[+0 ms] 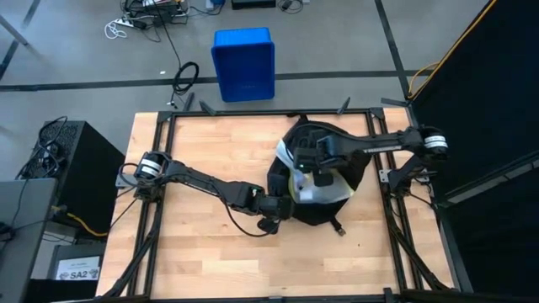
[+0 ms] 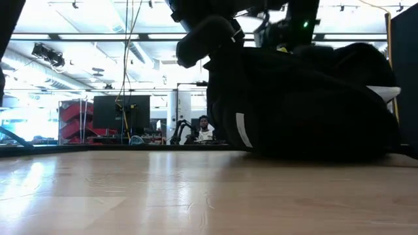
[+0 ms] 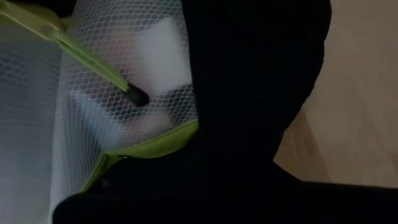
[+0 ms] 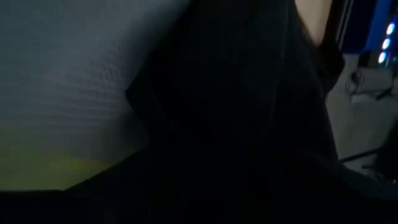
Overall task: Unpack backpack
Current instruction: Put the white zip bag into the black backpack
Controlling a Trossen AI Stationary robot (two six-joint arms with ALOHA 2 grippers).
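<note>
I am a two-armed robot at a wooden table (image 1: 202,252), seen from above. The black backpack (image 1: 337,206) lies on the right half of the table, nearer the far edge, with a pale mesh pouch (image 1: 324,192) edged in lime green showing at its opening.

My left pincer (image 1: 285,207) reaches in from the left side and sits at the backpack's left edge. Its fingers are closed; my left wrist view looks straight onto black fabric beside the white mesh and a green zipper strip, but I cannot tell whether the fingers pinch the fabric or simply press against it.

My right pincer (image 1: 318,172) comes from the right side and hovers over the top of the backpack, just above the pouch. Its fingers are hidden among dark fabric in my right wrist view, but they stand wide open; I cannot tell whether they touch anything.

From table height, the backpack (image 2: 307,104) is a large dark mound with a white stripe on its side.

Beyond the table's far edge, a blue bin (image 1: 243,63) stands on the floor.
</note>
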